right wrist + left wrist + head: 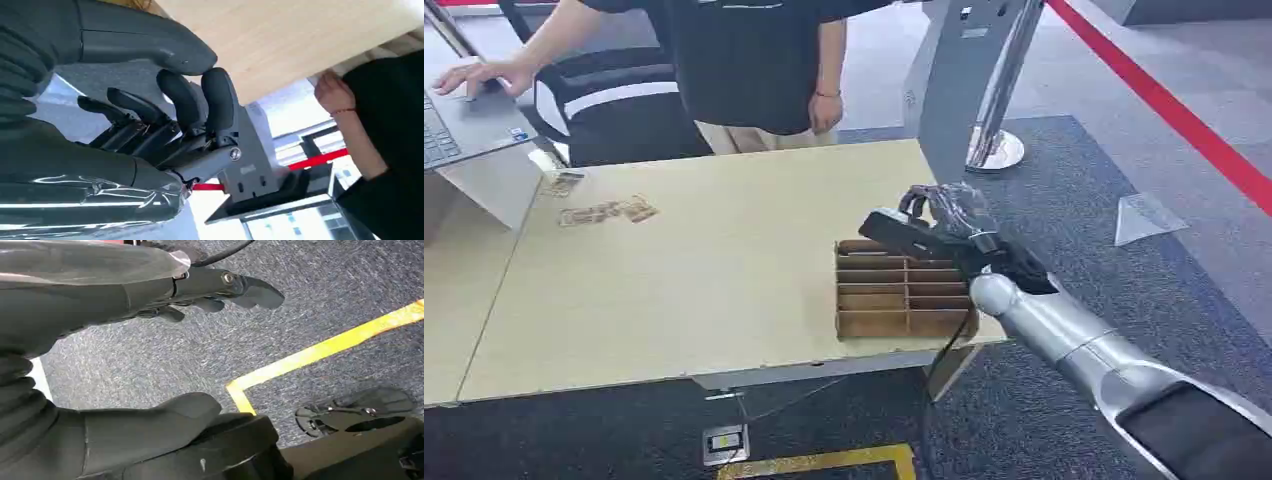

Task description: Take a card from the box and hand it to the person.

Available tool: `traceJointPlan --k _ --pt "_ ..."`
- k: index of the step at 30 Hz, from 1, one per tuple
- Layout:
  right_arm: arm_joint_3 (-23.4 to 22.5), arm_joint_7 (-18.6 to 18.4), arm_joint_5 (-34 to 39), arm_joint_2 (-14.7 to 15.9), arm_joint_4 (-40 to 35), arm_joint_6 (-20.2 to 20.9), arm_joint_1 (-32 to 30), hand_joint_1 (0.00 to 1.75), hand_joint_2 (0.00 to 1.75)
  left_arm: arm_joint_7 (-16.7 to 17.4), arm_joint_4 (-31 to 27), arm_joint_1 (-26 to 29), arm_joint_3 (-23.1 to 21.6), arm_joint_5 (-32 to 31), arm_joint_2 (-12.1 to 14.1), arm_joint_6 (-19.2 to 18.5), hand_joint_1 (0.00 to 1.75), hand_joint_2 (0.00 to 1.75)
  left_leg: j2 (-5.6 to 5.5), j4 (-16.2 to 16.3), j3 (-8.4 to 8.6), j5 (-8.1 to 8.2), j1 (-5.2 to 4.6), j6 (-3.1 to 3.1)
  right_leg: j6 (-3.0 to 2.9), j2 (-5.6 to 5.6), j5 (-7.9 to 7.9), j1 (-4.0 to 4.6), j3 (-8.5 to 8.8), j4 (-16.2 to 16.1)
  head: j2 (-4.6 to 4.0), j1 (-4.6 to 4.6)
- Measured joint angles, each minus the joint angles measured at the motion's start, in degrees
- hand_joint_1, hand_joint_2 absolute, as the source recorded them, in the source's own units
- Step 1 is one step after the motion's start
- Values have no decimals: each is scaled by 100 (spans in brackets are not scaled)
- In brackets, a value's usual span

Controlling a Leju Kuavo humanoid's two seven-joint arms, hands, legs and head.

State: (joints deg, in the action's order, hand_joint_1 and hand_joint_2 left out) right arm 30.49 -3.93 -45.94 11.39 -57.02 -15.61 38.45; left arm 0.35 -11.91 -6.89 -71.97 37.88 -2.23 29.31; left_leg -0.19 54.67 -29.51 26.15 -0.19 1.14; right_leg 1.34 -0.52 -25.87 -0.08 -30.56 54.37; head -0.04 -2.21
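Note:
A brown cardboard box [894,295] with several slotted compartments stands near the front right edge of the pale wooden table [704,270]. I cannot make out a card in its slots. My right hand [939,228] hovers just above the box's far right corner. In the right wrist view the right hand [165,110] has its fingers [220,95] partly curled and the thumb [150,45] tip touching the index fingertip, with nothing between. My left hand [125,300] hangs over grey carpet, holding nothing, with its fingers stretched out. The person [744,60] stands behind the table.
A few loose cards [609,212] lie at the table's far left. The person's hand rests on a laptop [464,125] on a raised stand. A grey kiosk [954,80] and a stanchion base [994,150] stand beyond the table's right corner.

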Motion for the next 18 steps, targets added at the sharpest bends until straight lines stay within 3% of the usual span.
traceJointPlan --k 9,16,18 --pt "48 -134 184 219 -422 396 674 175 175 -35 0 -3 0 0 4 -28 0 175 0 1 0 0 0 0 0 1 0 0 0 0 0 -2" --pt "81 -18 587 225 -457 256 1090 175 175 -37 0 -13 0 -5 7 -46 0 175 -2 0 0 -1 0 -1 0 -1 0 0 1 2 0 -2" --pt "103 70 671 223 -450 181 1114 133 175 -33 0 -20 0 -4 7 -44 0 175 -2 0 -2 -1 0 -1 0 -2 0 0 1 2 0 -2"
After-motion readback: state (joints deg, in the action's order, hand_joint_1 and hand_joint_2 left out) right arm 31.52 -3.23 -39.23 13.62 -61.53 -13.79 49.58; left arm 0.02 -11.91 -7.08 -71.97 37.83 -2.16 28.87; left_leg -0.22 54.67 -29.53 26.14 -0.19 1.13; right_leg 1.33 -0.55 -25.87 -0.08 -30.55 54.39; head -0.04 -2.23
